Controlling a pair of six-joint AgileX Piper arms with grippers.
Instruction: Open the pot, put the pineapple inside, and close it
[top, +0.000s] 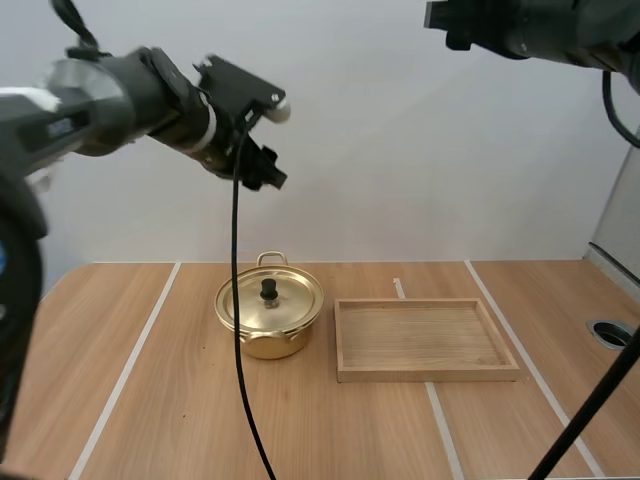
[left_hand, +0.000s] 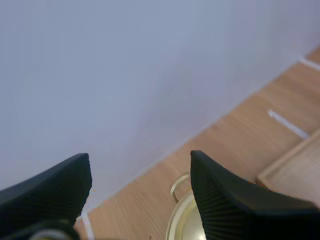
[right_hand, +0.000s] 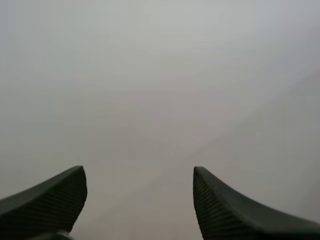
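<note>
Table (top: 180, 400): wooden, pale stripes.
Pot (top: 268, 345): centre-left, lid (top: 288, 298) on, just beside wooden tray (top: 425, 374).
Left gripper (left_hand: 140, 156): fingers apart, high above pot.
Right gripper (right_hand: 138, 169): fingers apart, holding nothing.
Progress: apparently finished; no step remains.

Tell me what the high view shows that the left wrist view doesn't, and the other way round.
High view adds the whole pot, its lid on with a black knob, the full wooden tray beside it, and the left arm raised above the table. Left wrist view adds a close look at the left claw: fingers apart, ribbed inner face visible. Both share the pot's far handle, a tray corner and the table.
</note>
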